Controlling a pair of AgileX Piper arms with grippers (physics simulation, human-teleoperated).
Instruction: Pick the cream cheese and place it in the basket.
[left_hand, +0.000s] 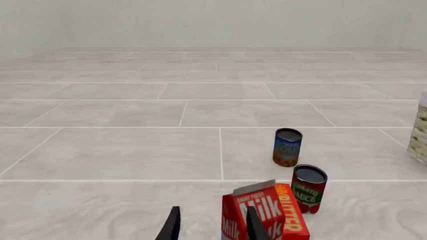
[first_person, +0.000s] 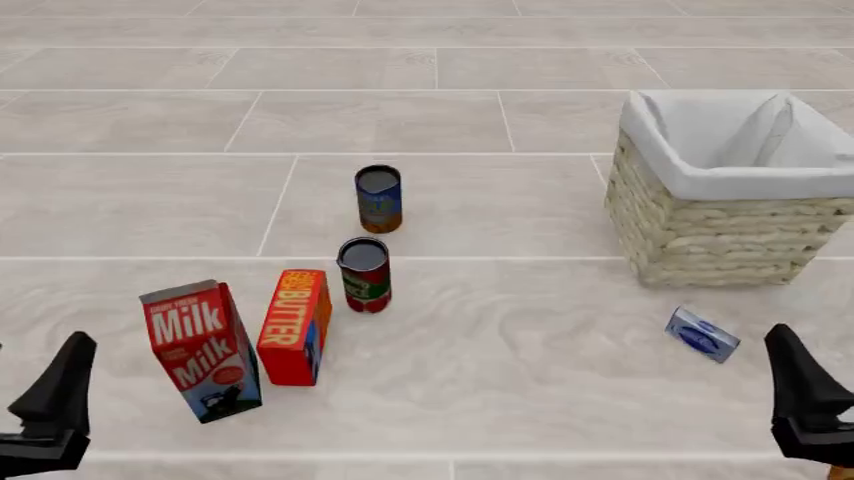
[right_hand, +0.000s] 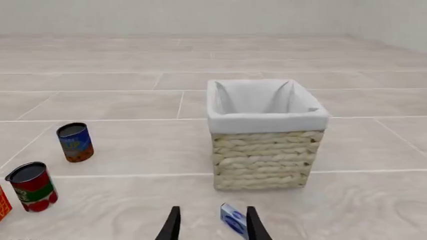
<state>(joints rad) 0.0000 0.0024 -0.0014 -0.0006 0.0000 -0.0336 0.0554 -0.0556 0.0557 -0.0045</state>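
Low at the desk's (first_person: 534, 380) near edge, one arm at each near corner, both pointing forward and away over the surface. Left end effector (left_hand: 212, 225) open, its two dark fingers (left_hand: 173, 226) well apart, nothing between them; in the front view only one dark finger tip of it showing at the near left corner (first_person: 56, 390). Right end effector (right_hand: 212, 225) likewise open and empty, fingers spread, showing as a dark tip at the near right corner (first_person: 798, 385).

Cream cheese (first_person: 702, 333) lying flat on the desk towards the near right, just in front of the wicker basket (first_person: 721, 235) and apart from it, a little left of and beyond the right end effector. From the right wrist camera, the small blue-and-white box (right_hand: 233, 220) close ahead, beside one finger, not gripped. Basket upright at the right side, white lining folded over its rim.

Towards the near left: red milk carton (first_person: 200, 348) standing slightly tilted, orange-red butter box (first_person: 295, 326) on its edge just beside it. Farther towards the middle, a red tomato sauce can (first_person: 364, 275), and beyond that a blue can (first_person: 379, 199), both upright and apart from each other.
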